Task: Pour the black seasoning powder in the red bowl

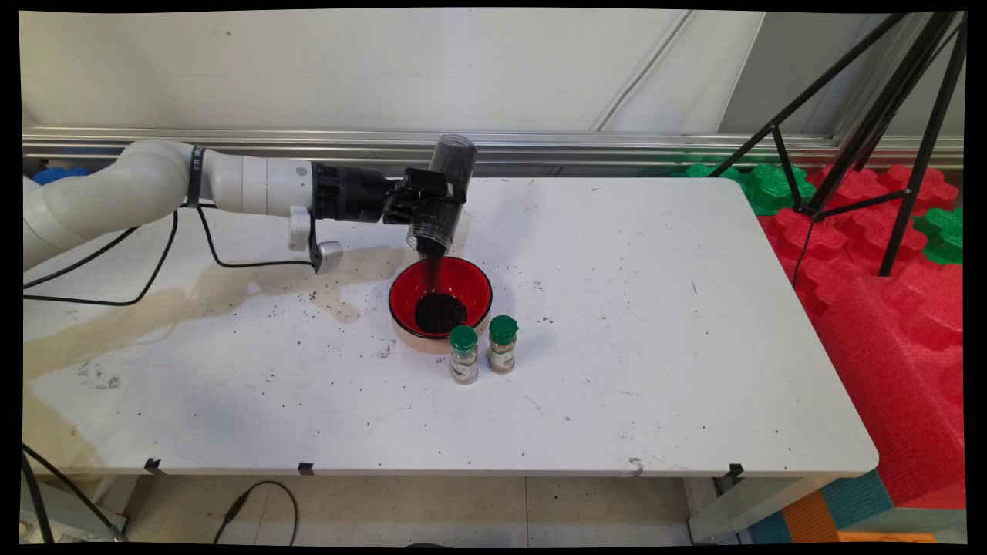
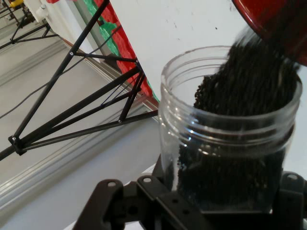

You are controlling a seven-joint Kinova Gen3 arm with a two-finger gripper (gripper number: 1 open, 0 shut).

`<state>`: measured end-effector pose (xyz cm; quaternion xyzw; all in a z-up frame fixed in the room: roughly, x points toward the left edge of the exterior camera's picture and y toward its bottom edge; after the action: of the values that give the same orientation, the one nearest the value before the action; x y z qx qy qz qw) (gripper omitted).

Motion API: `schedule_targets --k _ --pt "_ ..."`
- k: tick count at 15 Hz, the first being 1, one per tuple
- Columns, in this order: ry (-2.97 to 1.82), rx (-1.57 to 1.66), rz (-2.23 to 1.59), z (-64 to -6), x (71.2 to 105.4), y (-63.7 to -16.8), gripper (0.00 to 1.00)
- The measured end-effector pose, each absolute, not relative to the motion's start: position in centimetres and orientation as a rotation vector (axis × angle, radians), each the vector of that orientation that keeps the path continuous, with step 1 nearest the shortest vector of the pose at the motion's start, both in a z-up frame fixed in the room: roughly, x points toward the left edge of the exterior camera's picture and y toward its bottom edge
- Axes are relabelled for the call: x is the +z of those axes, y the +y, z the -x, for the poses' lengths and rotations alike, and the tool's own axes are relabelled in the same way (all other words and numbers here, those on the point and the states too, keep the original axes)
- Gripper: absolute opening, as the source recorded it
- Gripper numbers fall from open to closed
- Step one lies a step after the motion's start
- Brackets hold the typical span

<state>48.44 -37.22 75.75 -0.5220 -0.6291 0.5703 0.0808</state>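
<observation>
Clear plastic jar (image 1: 445, 199) clamped in black two-finger gripper (image 1: 429, 202), tipped | dark granules (image 1: 440, 312) streaming into red bowl (image 1: 470, 276) | two green-capped spice bottles (image 1: 483, 353) at bowl's 6 o'clock

Even, diffuse light fills the main view, bright without harsh glare. The white bench (image 1: 617, 308) reads pale and evenly lit, with only a soft sheen toward 12 o'clock. Shadows are faint: the arm (image 1: 154, 189) throws a weak smudge toward 5 o'clock, and the two green-capped jars (image 1: 483, 351) cast short, soft shadows toward 3 o'clock. Straight lines bow slightly near the frame's borders. Focus holds across the whole scene.

In the hand view the clear jar (image 2: 225, 139) is close and mildly soft, its rim catching pale highlights. The dark grains (image 2: 254, 81) streaming toward 1 o'clock smear with motion blur. The tripod (image 2: 76, 105) at 9 o'clock stays fairly sharp.
</observation>
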Motion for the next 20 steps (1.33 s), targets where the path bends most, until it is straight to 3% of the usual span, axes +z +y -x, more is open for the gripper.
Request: schedule_targets --k 20 --pt "-1.880 1.695 1.553 -48.50 75.72 -36.81 0.00"
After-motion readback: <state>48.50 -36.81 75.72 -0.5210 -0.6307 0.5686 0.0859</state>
